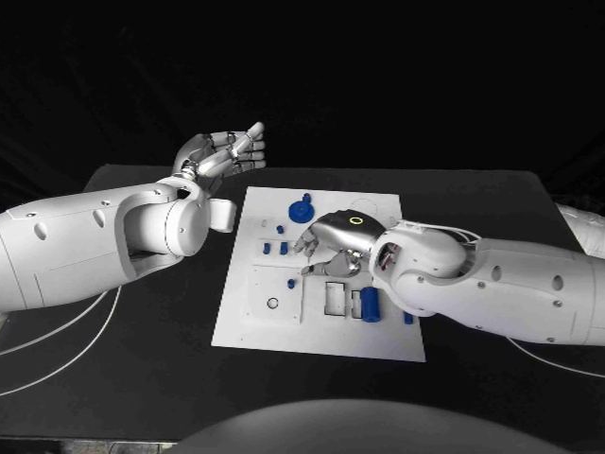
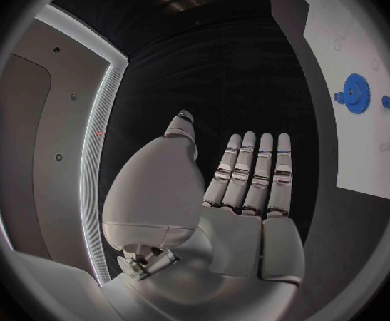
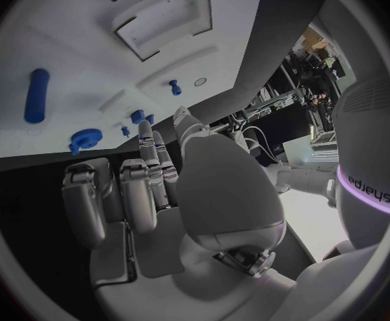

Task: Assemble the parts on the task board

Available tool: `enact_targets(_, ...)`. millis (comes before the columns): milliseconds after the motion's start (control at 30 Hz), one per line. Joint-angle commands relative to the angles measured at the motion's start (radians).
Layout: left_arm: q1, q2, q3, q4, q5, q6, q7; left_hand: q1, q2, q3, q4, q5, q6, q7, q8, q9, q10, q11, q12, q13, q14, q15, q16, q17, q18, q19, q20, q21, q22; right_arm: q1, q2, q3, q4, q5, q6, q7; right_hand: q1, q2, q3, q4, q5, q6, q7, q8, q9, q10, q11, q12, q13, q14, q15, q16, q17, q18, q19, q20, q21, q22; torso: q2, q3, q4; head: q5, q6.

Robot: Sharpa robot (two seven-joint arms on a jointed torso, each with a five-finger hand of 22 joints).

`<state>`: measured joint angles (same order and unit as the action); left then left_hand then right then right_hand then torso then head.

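Observation:
The white task board [image 1: 364,203] lies mid-table. On it are a blue gear [image 1: 302,210], small blue pegs [image 1: 266,248] and a blue cylinder [image 1: 371,303]. My right hand [image 1: 327,248] hovers low over the board's middle. Some of its fingers are curled in, and its thumb and two fingers [image 3: 145,139] point toward the small blue pegs but do not touch them. The right wrist view also shows the board [image 3: 70,43], gear [image 3: 86,139] and cylinder [image 3: 36,95]. My left hand [image 1: 228,151] is raised beyond the board's far left corner, its fingers [image 2: 248,171] straight and holding nothing.
White recessed fixtures [image 1: 337,298] sit at the board's near side, with a small ring [image 1: 273,304] to their left. Black table [image 1: 153,369] surrounds the board. White cables [image 1: 58,331] trail at the left. In the left wrist view the gear [image 2: 353,93] lies at the board's edge.

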<state>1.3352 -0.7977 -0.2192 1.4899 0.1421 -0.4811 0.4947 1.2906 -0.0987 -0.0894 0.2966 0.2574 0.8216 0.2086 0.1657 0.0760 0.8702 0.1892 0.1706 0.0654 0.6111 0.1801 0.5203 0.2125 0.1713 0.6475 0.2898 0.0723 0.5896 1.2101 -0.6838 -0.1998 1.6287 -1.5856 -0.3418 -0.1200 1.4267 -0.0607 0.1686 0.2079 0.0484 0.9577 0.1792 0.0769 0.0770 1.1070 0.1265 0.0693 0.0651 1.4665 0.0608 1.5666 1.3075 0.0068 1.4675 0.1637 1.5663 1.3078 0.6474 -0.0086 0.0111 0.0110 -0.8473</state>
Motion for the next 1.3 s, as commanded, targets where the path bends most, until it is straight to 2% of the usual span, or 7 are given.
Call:
enact_targets(33, 0.0, 0.004, 0.001, -0.002, 0.002, 0.012, 0.009, 0.0, 0.008, 0.006, 0.0, 0.002, -0.005, 0.02, 0.006, -0.001, -0.006, 0.002, 0.003, -0.001, -0.009, 0.001, 0.005, -0.001, 0.0, 0.009, 0.0, -0.006, -0.001, 0.036, -0.052, 0.001, 0.03, 0.192, -0.04, 0.031, 0.006, 0.02, 0.006, -0.01, 0.001, 0.0, 0.004, 0.0, -0.001, -0.021, 0.008, -0.008, -0.003, 0.104, 0.011, 0.004, 0.263, -0.007, 0.103, 0.012, 0.005, 0.263, -0.002, -0.0002, -0.0013, -0.007, 0.003)
enact_targets(200, 0.0, 0.006, 0.001, -0.007, 0.002, 0.012, 0.009, 0.0, 0.01, 0.007, 0.0, 0.002, -0.006, 0.021, 0.007, -0.001, -0.008, 0.003, 0.005, -0.001, -0.011, 0.001, 0.007, -0.005, -0.001, 0.009, 0.0, -0.006, -0.005, 0.078, -0.12, 0.001, 0.05, 0.213, -0.02, 0.039, 0.02, 0.032, 0.005, -0.017, 0.001, -0.054, 0.005, -0.015, -0.01, -0.098, 0.012, -0.009, -0.005, 0.104, 0.015, 0.004, 0.263, -0.007, 0.103, 0.019, 0.005, 0.263, -0.003, 0.0005, -0.0043, -0.011, 0.003)
enact_targets(400, -0.002, 0.008, 0.001, -0.011, 0.002, 0.013, 0.01, 0.0, 0.01, 0.007, 0.0, 0.002, -0.007, 0.021, 0.007, -0.001, -0.008, 0.003, 0.005, -0.001, -0.011, 0.001, 0.007, -0.005, -0.001, 0.009, 0.0, -0.006, -0.005, 0.093, -0.175, 0.001, 0.05, 0.118, 0.02, 0.002, 0.021, 0.026, -0.008, -0.022, 0.001, -0.07, -0.002, -0.013, -0.009, -0.135, 0.006, -0.009, -0.004, 0.104, 0.003, 0.004, 0.263, -0.007, 0.103, 0.013, 0.005, 0.263, -0.003, 0.0023, -0.0041, -0.023, 0.007)
enact_targets(700, -0.005, 0.007, 0.001, -0.014, 0.002, 0.014, 0.011, 0.0, 0.01, 0.007, 0.0, 0.002, -0.007, 0.021, 0.007, -0.001, -0.008, 0.003, 0.005, -0.001, -0.011, 0.001, 0.007, -0.005, -0.001, 0.009, 0.0, -0.006, -0.005, 0.084, -0.201, 0.001, 0.029, 0.068, 0.108, -0.056, -0.007, 0.007, -0.044, -0.012, -0.001, -0.081, 0.005, -0.013, -0.008, -0.168, 0.01, -0.007, -0.003, 0.104, 0.002, 0.004, 0.263, -0.007, 0.103, 0.008, 0.005, 0.263, -0.004, 0.0005, -0.0035, -0.027, 0.012)
enact_targets(833, -0.005, 0.006, 0.001, -0.015, 0.002, 0.013, 0.011, 0.0, 0.01, 0.007, 0.0, 0.002, -0.007, 0.021, 0.007, -0.001, -0.008, 0.003, 0.005, -0.001, -0.011, 0.001, 0.007, -0.005, -0.001, 0.009, 0.0, -0.006, -0.005, 0.073, -0.193, 0.001, 0.018, 0.046, 0.137, -0.073, -0.013, 0.003, -0.051, -0.01, -0.001, -0.085, 0.008, -0.013, -0.008, -0.172, 0.013, -0.006, -0.002, 0.104, 0.005, 0.004, 0.263, -0.007, 0.103, 0.009, 0.005, 0.263, -0.002, 0.0003, -0.0054, -0.021, 0.02)
enact_targets(967, -0.005, 0.006, 0.001, -0.015, 0.002, 0.015, 0.011, 0.0, 0.01, 0.007, 0.0, 0.002, -0.007, 0.021, 0.007, -0.001, -0.008, 0.003, 0.005, -0.001, -0.011, 0.001, 0.007, -0.005, -0.001, 0.009, 0.0, -0.006, -0.005, 0.059, -0.183, 0.001, 0.011, -0.01, 0.16, -0.097, -0.011, -0.003, -0.057, -0.012, -0.001, -0.085, 0.006, -0.012, -0.008, -0.168, 0.012, -0.002, -0.001, 0.104, 0.006, 0.004, 0.263, -0.007, 0.103, 0.01, 0.005, 0.263, -0.001, -0.0001, -0.0017, -0.024, 0.017)
enact_targets(1300, -0.005, 0.0, 0.001, -0.011, 0.002, 0.01, 0.01, 0.0, 0.01, 0.007, 0.0, 0.003, -0.007, 0.021, 0.007, -0.001, -0.009, 0.003, 0.006, -0.001, -0.011, 0.001, 0.009, -0.007, -0.001, 0.009, 0.0, -0.006, -0.007, 0.043, -0.151, 0.001, -0.01, -0.05, 0.19, -0.108, 0.009, 0.002, -0.06, -0.022, -0.001, -0.076, 0.006, -0.005, -0.005, -0.14, 0.01, 0.008, 0.002, 0.104, 0.008, 0.004, 0.263, -0.007, 0.103, 0.013, 0.005, 0.263, -0.001, -0.0004, -0.0007, -0.026, 0.012)
